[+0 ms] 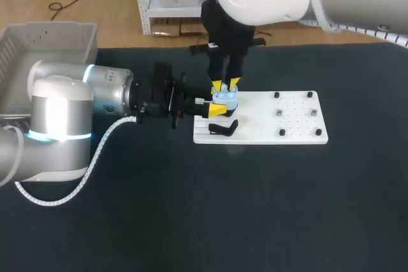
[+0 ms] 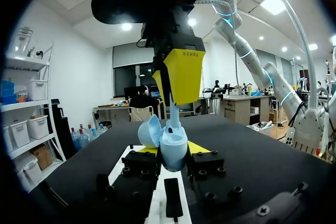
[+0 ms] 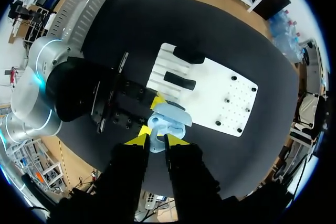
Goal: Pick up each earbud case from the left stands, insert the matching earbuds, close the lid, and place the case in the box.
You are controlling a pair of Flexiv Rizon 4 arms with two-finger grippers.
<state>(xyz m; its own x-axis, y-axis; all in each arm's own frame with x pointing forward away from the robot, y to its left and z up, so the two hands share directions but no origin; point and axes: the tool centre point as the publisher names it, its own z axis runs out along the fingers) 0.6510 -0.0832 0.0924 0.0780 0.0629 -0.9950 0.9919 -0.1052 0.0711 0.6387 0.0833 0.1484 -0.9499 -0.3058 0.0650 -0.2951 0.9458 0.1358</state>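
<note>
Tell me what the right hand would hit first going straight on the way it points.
The open case held in the left hand, directly under the right hand; its earbud seems to touch the case, though depth is unclear.

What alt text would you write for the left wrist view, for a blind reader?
The left gripper holds an open light blue earbud case between its yellow tips, above a white board. From above, the right gripper holds a light blue earbud in the case's opening.
</note>
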